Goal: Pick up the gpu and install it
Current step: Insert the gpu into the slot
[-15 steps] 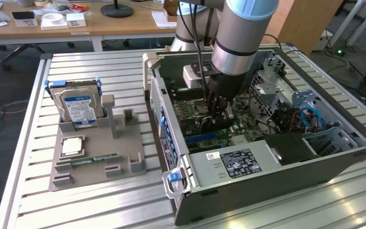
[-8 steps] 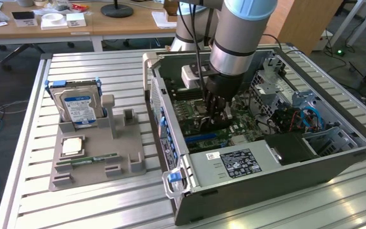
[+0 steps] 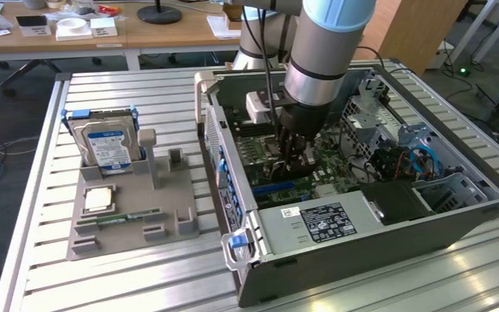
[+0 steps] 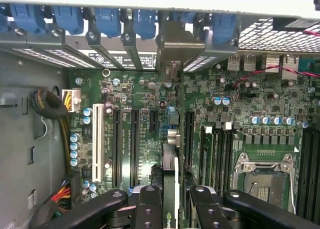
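1. Inside the open computer case, my claw is clenched on the gpu, with black fingers pressed against both faces of the card.
2. The gpu stands on edge above the green motherboard, and its metal bracket reaches the case wall lined with blue latches. I cannot tell whether the card's lower edge touches a slot.
3. Beside the card run two long black slots and one white slot. On the card's other side, past the memory slots, the bare processor socket sits open.
4. My silver-and-blue arm drops from the far side straight down into the case. The case lies on its side on the slatted aluminium table.
5. At the near end of the case sits the grey power supply, its label facing up.
6. On the exterior view's left, well apart from the case, a grey fixture tray rests on the table.
7. A blue-labelled hard drive stands upright at the tray's far end. A square processor chip lies flat nearer the front, and a narrow green RAM stick stands on its long edge in a holder.
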